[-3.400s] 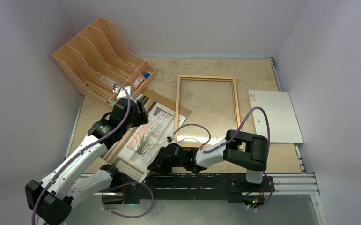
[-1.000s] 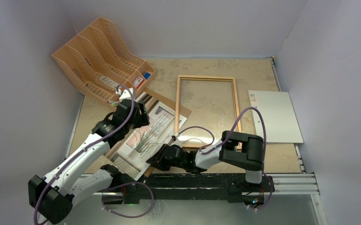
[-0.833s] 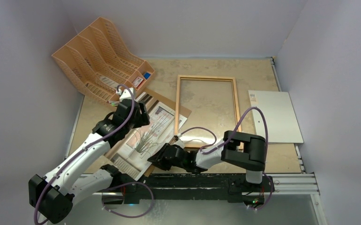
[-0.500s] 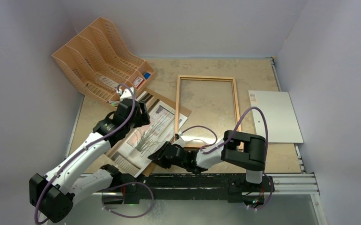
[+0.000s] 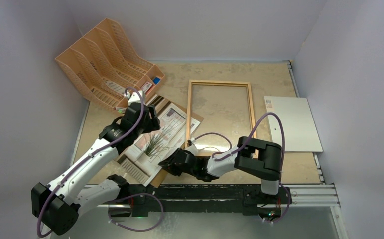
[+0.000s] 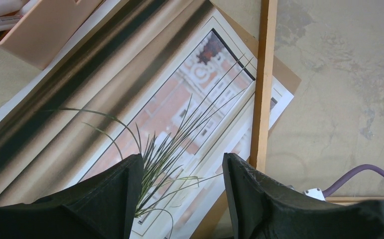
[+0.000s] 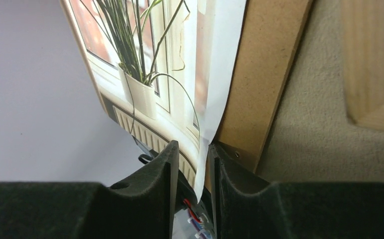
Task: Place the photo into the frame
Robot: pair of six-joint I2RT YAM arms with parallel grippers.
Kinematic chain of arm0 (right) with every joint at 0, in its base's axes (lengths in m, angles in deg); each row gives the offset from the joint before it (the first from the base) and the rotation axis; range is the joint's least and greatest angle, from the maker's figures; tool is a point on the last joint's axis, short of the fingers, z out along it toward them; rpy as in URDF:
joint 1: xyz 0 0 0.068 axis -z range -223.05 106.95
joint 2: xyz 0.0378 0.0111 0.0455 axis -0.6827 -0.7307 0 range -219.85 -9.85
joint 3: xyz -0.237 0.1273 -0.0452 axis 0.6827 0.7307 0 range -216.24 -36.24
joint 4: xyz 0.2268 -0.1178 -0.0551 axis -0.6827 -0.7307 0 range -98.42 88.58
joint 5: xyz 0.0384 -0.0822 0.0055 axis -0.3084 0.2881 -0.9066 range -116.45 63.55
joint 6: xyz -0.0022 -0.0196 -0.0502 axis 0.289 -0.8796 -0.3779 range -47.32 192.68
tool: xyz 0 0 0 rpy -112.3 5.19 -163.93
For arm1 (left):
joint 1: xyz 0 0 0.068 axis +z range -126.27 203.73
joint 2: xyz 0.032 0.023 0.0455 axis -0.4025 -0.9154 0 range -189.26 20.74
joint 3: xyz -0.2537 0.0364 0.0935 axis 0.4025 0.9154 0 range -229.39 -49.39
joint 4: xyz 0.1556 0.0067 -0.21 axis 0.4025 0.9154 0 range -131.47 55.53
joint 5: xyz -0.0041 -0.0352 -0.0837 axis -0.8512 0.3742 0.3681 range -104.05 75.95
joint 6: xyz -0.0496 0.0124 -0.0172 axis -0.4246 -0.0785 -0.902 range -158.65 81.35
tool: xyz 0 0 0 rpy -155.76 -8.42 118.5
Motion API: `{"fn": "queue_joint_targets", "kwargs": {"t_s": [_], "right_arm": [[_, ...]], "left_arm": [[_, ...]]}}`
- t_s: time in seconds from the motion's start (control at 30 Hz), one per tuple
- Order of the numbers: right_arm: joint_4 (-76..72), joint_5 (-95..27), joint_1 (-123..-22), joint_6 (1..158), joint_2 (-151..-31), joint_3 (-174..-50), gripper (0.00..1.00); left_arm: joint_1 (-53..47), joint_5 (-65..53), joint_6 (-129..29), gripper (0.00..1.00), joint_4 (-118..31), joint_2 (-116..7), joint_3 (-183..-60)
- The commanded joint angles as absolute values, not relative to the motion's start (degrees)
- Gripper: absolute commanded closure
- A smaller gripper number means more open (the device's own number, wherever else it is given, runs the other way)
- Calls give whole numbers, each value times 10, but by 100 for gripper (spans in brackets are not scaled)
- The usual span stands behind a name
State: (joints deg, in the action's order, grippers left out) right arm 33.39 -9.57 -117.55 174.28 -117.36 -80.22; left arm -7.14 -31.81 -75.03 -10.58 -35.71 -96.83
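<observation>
The photo point(image 5: 172, 122), a print of a grassy potted plant, lies askew on a brown backing panel point(image 5: 195, 119) left of the wooden frame point(image 5: 219, 82). Its right corner reaches under the frame's left rail point(image 6: 263, 74). My left gripper point(image 5: 151, 114) hovers open above the photo point(image 6: 180, 109), and nothing is between its fingers point(image 6: 182, 164). My right gripper point(image 5: 166, 162) is low at the photo's near right edge. Its jaws stand narrowly apart point(image 7: 192, 149), with the photo's white margin point(image 7: 214, 74) running between them and a gap on each side. The backing panel point(image 7: 259, 84) lies beside the right finger.
An orange-tan file rack point(image 5: 102, 59) stands at the back left, close to the left arm. A stiff white sheet point(image 5: 293, 122) lies at the right of the table. The frame's near corner point(image 7: 374, 64) is just right of my right gripper. The arm bases' rail point(image 5: 219, 191) runs along the near edge.
My right gripper has crept up along the photo's near edge, and its jaws have widened a little. The photo has shifted slightly toward the frame. The left arm has barely moved.
</observation>
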Motion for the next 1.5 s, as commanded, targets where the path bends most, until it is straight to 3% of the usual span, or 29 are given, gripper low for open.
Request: {"fn": "queue_joint_targets", "kwargs": {"t_s": [0.0,0.4,0.67,0.83,1.03,1.47], "right_arm": [[309,-81,-1171,1775,-1183,-815,70],[351,-54,-1169,1716,-1167,-799,100],[412,-48,-1164,1558,-1110,-813,100],[358,-46,-1163,1474,-1084,-851,100],[286,-39,-1161,1440,-1047,-852,100],[352,-116,-1162,1371,-1000,-850,100]], "left_arm": [[-70,-323,-742,37,-123,-358,-995],[-70,-323,-742,37,-119,-353,-995],[-70,-330,-742,37,-107,-340,-1003],[-70,-351,-748,37,-94,-330,-1011],[-70,-359,-749,37,-89,-324,-1011],[-70,-399,-735,37,-63,-325,-1031]]}}
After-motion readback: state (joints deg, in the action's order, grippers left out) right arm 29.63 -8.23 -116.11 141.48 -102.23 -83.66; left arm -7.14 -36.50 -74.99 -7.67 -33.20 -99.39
